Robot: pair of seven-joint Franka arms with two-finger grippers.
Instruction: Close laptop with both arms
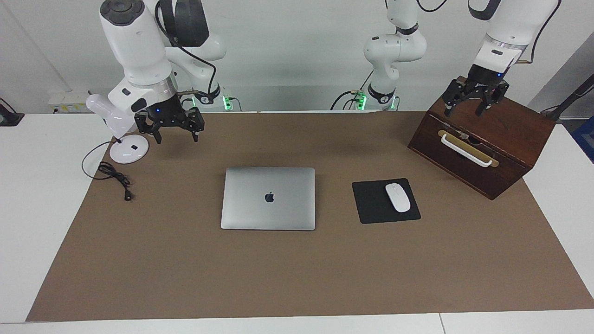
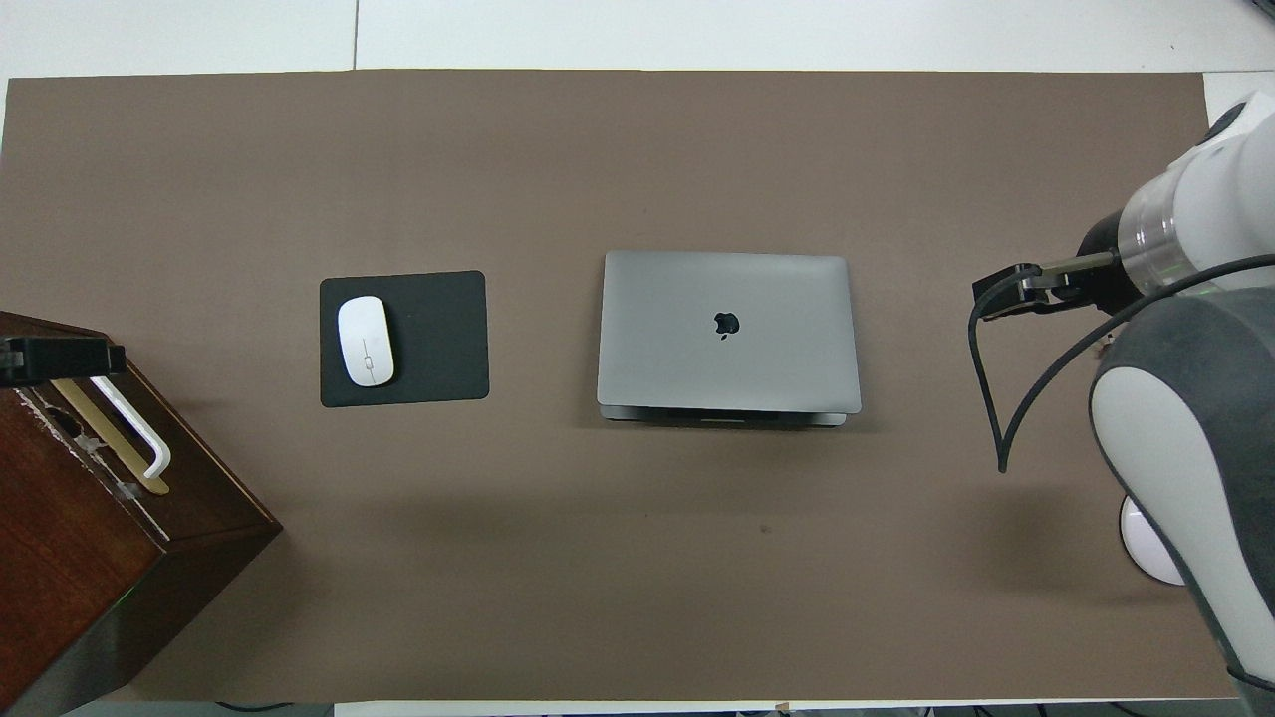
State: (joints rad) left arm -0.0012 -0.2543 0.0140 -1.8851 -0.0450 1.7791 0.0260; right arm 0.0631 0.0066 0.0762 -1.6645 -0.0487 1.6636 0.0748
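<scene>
Already the laptop [image 1: 268, 198] lies shut; both end effectors, left [image 1: 468, 104] and right [image 1: 175, 131], hang spread, empty.

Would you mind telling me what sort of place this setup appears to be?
Probably a robotics lab staged as a desk: two arms over a brown mat, with a closed laptop, mouse pad and desk lamp.

A robot lab — two white arms [image 1: 139, 51] (table-mounted) at a brown mat [image 1: 297, 273], bare walls.
</scene>
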